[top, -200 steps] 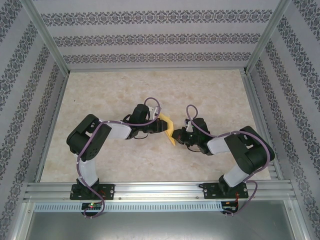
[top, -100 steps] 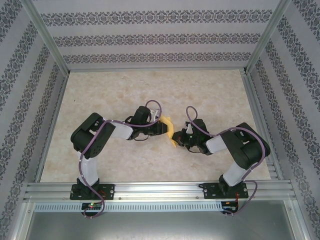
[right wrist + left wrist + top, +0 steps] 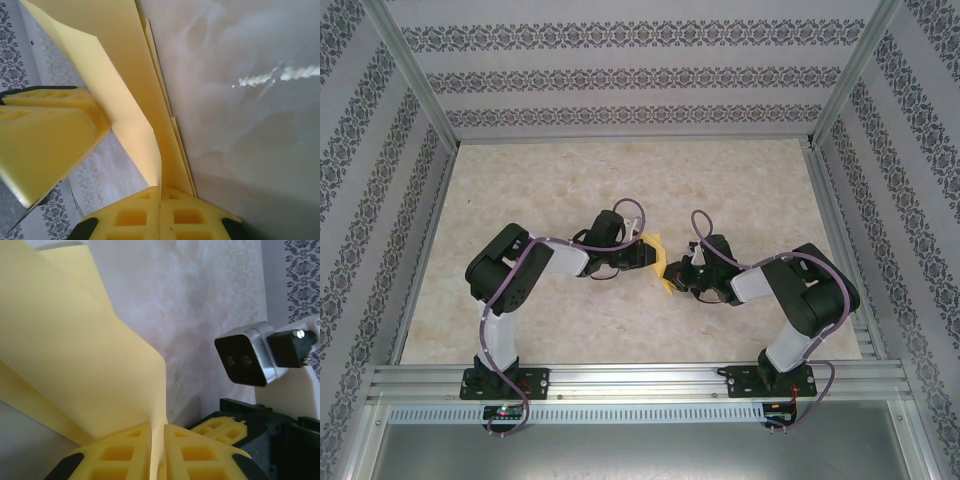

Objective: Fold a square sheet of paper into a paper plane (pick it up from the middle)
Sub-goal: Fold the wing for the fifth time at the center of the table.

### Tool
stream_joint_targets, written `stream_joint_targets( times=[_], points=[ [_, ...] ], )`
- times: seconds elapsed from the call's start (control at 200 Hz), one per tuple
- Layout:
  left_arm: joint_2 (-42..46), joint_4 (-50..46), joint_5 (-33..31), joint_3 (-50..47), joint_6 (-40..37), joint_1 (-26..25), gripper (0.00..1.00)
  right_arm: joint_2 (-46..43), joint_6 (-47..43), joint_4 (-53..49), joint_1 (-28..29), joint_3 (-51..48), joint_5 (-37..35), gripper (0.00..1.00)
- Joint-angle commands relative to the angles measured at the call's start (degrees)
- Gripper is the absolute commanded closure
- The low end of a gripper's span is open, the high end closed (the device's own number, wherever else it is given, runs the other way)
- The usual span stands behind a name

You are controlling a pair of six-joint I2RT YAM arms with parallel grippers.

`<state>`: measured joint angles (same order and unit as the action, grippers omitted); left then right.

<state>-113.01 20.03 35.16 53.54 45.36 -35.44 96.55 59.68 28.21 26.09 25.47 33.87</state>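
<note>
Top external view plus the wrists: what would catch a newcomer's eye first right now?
The bright yellow paper sheet, partly folded, sits at the middle of the pale marbled table. The left gripper and the right gripper meet on it from either side, the right clamped shut on the paper, the left still closing. Ornate patterned walls box the scene in.

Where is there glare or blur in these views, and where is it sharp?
Right wrist: a bright glare streak lies on the table, and the right fingers look soft. Left wrist: the paper near the lens is pale and soft; the other arm's camera is sharper. Top external: even light, no glare.
</note>
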Motion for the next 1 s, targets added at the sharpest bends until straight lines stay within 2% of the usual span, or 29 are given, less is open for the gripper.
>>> stream_joint_targets(
  times=[0.0,0.245,0.4,0.6,0.814,0.994],
  points=[
    [-1.4,-4.3,-1.8,1.5,-1.6,-0.8,0.86,1.7,-2.3,-2.6,-0.1,1.2,-0.8,1.00],
    [-2.7,-8.0,-3.3,2.8,-1.3,-0.8,0.86,1.5,-3.3,-4.5,-0.1,2.2,-0.8,1.00],
    [-3.4,-11.7,-5.0,4.1,-1.2,-0.8,0.86,-0.7,-5.3,-6.8,-0.1,3.0,-0.8,0.89],
    [-4.0,-15.5,-6.7,5.0,-1.2,-0.8,0.87,-6.2,-10.9,-14.7,0.0,3.6,-1.5,0.75],
    [-4.4,-15.8,-6.7,5.1,-0.8,-0.8,0.86,-9.5,-15.3,-20.0,0.4,3.4,-1.5,0.75],
    [-4.5,-16.0,-6.9,5.1,-0.8,-0.8,0.86,-8.8,-17.9,-23.4,1.9,5.1,-3.2,0.80]
  ],
)
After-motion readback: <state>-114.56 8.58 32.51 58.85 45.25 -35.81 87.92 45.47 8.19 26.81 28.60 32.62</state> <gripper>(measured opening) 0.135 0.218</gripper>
